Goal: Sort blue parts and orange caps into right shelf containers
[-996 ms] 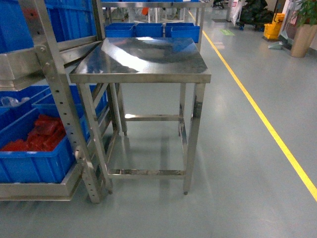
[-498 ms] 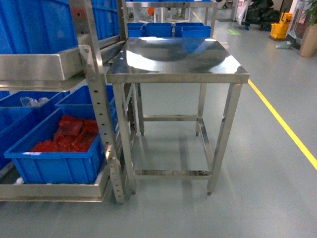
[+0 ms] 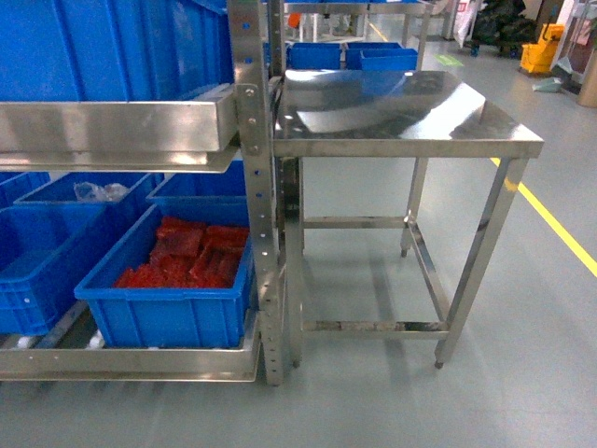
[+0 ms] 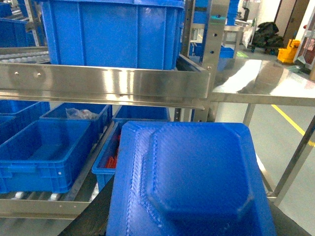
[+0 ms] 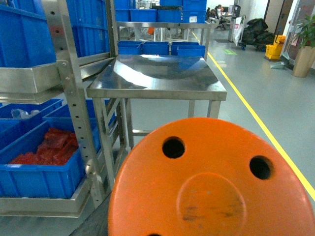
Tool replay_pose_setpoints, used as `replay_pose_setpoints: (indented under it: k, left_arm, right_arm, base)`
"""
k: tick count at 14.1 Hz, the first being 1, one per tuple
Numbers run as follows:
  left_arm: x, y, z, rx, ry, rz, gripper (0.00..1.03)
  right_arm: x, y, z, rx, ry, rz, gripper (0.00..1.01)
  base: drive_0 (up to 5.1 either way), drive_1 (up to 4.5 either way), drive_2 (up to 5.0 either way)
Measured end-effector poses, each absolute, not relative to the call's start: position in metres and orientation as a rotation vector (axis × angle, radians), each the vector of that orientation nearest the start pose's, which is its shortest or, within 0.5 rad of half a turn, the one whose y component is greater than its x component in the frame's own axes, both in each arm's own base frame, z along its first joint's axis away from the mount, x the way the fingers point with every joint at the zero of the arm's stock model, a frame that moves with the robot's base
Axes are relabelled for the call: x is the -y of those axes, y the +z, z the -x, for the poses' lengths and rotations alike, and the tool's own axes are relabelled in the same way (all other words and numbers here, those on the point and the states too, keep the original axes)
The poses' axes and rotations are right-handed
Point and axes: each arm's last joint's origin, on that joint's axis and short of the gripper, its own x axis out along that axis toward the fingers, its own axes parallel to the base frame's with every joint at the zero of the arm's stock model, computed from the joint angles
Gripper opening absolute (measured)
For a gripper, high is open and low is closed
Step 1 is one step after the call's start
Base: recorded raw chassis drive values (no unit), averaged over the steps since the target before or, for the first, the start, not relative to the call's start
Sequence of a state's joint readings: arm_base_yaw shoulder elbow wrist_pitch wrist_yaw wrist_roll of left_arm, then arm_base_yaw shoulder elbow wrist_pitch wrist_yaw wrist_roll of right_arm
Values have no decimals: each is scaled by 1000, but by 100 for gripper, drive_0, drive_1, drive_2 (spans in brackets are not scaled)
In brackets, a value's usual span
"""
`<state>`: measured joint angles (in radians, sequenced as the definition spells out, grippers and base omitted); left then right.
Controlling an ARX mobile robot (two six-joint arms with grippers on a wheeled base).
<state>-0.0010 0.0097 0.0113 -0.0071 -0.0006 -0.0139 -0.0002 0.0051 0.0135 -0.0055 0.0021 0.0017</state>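
— While both arms ride toward the steel roller shelf [image 3: 244,121], where are the parts?

— A lumpy blue plastic part [image 4: 192,187] and a holed orange cap [image 5: 211,187] fill the wrist views; pincers hidden, grip unknowable.

— Risk?

— Either could slip before reaching the ribbed blue crates [image 3: 168,308] ahead.

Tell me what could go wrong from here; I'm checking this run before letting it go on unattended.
1. The blue part and the orange cap fill the wrist views and hide both end effectors, so grip cannot be checked; either could drop.
2. The steel table stands tight against the shelf upright; a swinging arm might strike it.
3. The nearest crate already holds red pieces, inviting a wrong drop.
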Motion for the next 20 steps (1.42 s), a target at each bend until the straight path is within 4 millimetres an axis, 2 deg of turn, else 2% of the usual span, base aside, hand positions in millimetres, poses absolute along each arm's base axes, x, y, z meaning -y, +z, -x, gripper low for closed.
replay_pose_setpoints:
  k: [20]
  left_arm:
    - [0, 166, -98, -6, -1, 14, 42]
  right_arm:
    - [0, 167, -97, 1, -2, -2, 45]
  base:
    - [-509, 236, 236]
